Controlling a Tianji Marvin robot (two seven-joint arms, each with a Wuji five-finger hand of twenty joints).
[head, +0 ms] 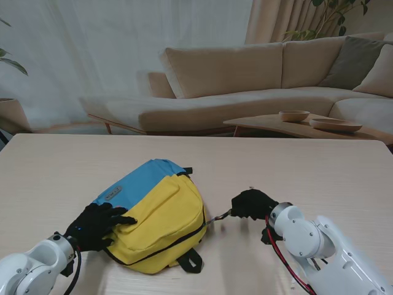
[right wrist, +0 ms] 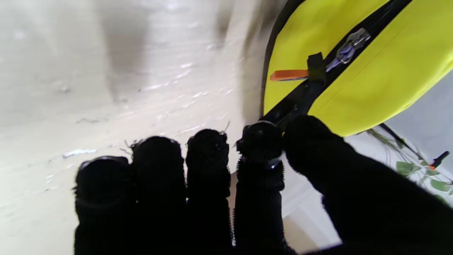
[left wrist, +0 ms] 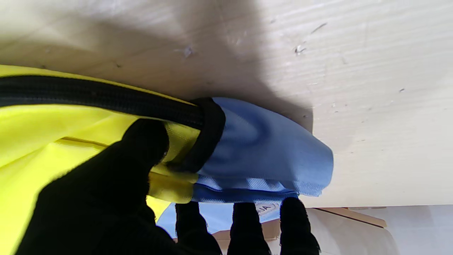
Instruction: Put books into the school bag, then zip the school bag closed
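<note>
Both hands grip: left hand (head: 98, 225) pins school bag (head: 161, 212) (flat), right hand (head: 252, 203) pinches its zipper pull (head: 219, 217).

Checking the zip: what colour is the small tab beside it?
Orange tab, clearest in the right wrist view.

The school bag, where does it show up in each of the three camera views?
Stand view: school bag at centre, between both hands.
Left wrist view: yellow and blue corner under the left hand.
Right wrist view: yellow side, beyond the right hand.
Shared landmark: its black zipper band.
</note>
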